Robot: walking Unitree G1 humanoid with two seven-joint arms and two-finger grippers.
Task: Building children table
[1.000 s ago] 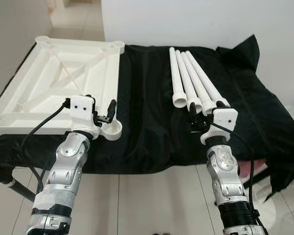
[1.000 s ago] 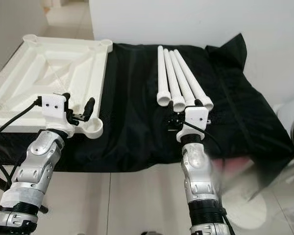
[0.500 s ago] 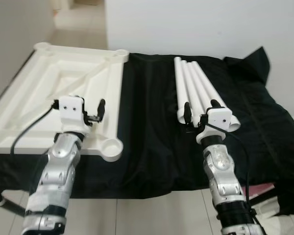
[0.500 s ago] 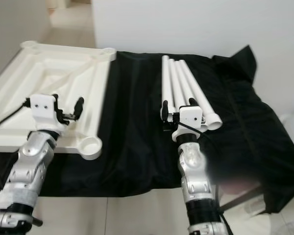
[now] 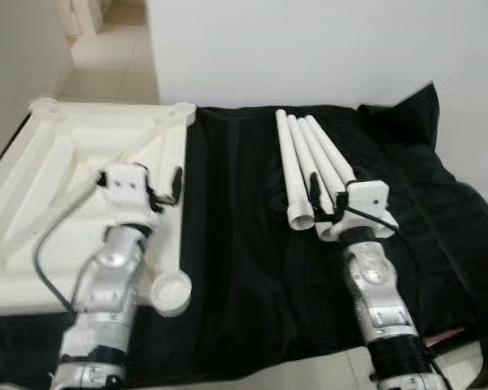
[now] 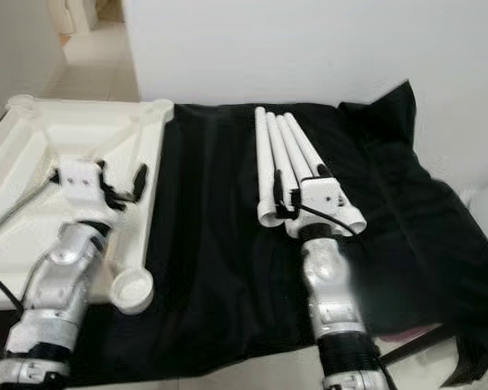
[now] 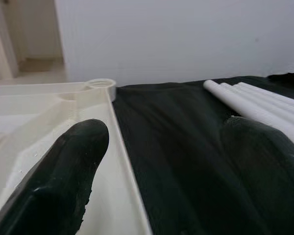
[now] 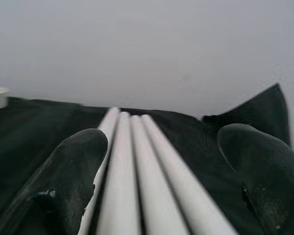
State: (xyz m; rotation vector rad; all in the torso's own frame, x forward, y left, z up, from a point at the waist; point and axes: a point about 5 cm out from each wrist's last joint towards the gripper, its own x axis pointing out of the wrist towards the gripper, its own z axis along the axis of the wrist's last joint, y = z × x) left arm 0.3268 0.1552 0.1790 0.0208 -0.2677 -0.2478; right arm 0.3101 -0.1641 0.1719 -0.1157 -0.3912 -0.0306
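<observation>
Hovering spread-fingered: right tool (image 8: pixel 161 171) over table legs (image 5: pixel 309 166).

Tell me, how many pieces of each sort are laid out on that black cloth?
White legs: 4
White tabletop: 1
Total: 5

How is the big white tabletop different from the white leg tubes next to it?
The white plastic tabletop is one wide, flat, square piece with ribs and round corner sockets; the four white leg tubes are long, thin and round. The tabletop lies on the robot's left, under the open left gripper; the tubes lie side by side on the right, below the open right gripper. Both are white and rest on the black cloth.
</observation>
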